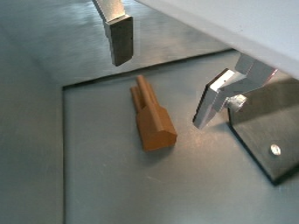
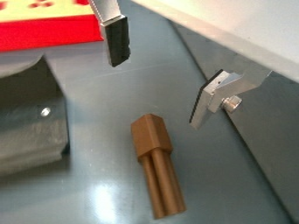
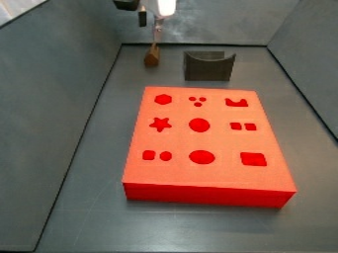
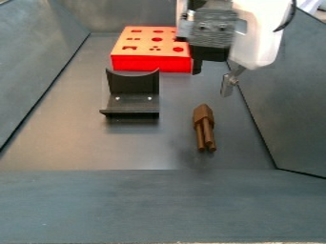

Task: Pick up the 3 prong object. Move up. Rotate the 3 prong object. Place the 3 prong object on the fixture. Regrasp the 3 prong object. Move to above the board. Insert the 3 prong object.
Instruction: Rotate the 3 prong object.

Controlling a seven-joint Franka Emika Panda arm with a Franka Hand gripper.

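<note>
The 3 prong object (image 1: pixel 152 118) (image 2: pixel 158 162) is a small brown wooden block lying flat on the grey floor, its prongs at one narrow end. In the side views the 3 prong object (image 3: pixel 153 57) (image 4: pixel 204 127) lies beside the fixture. My gripper (image 1: pixel 167 74) (image 2: pixel 163 74) hangs open above it, with nothing between the silver fingers (image 1: pixel 121 39), and is apart from the piece. The gripper (image 4: pixel 214 78) (image 3: pixel 156 10) stands high over the floor in both side views. The dark fixture (image 4: pixel 132 92) (image 3: pixel 208 65) with its U notch sits next to the red board (image 3: pixel 205 138) (image 4: pixel 152 48).
Grey walls enclose the floor on all sides. A wall (image 2: pixel 251 114) runs close by one finger. The fixture (image 1: pixel 274 131) (image 2: pixel 26 114) shows at the edge of both wrist views, and the board (image 2: pixel 41 26) shows behind it only in the second.
</note>
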